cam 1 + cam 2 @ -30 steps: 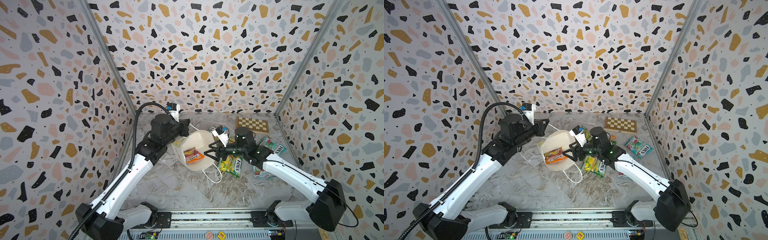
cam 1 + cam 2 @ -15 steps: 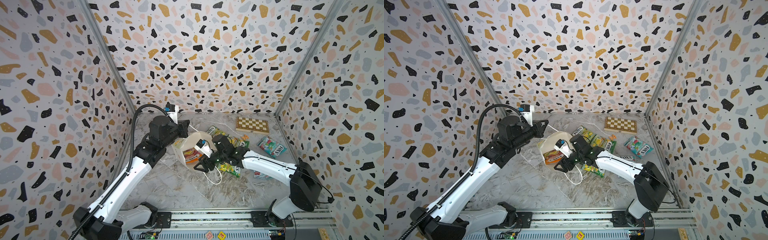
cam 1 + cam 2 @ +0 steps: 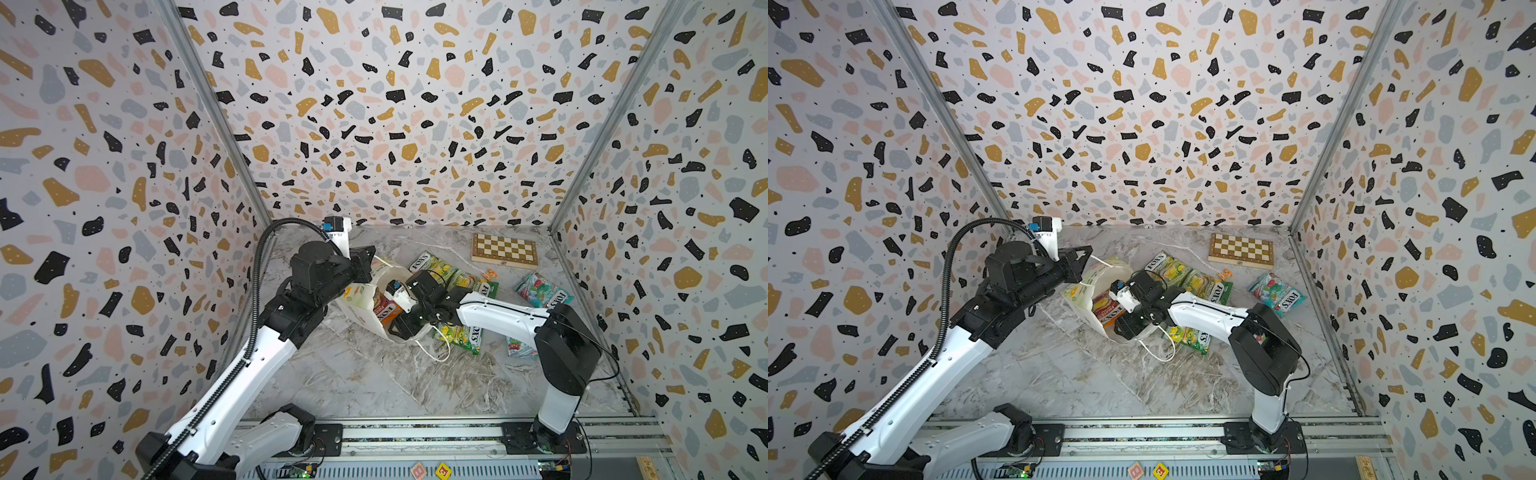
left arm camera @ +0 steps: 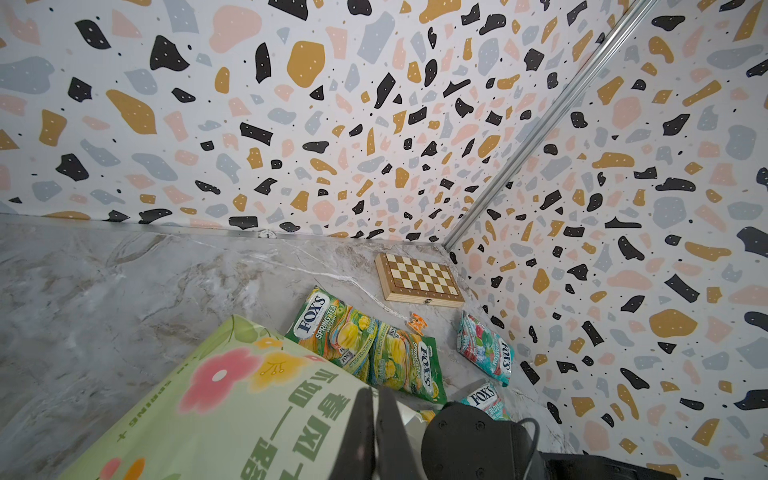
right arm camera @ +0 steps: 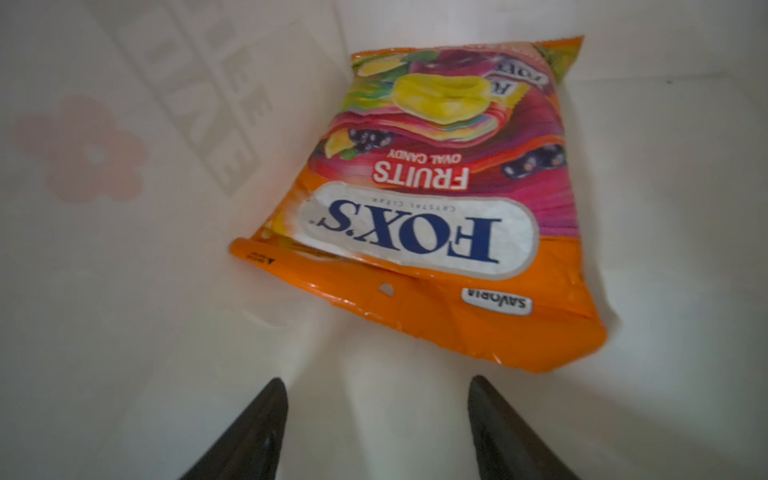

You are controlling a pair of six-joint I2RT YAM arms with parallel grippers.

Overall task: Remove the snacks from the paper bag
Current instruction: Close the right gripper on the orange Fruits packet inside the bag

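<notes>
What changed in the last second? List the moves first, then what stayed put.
The right gripper swung leftward from beside the paper bag into its mouth, jaws open, just short of the orange packet inside; nothing gripped yet. The left gripper stayed shut on the bag's handle, holding the bag tipped open. The green packets outside and the chessboard did not move.

From high over the near edge, both our top views face the far wall across the whole table (image 3: 374,386). Our left wrist view skims the paper bag (image 4: 232,399) toward the far-right chessboard (image 4: 419,282), shared with them. Our right wrist view sits inside that bag, close on the orange packet (image 5: 419,199).
</notes>
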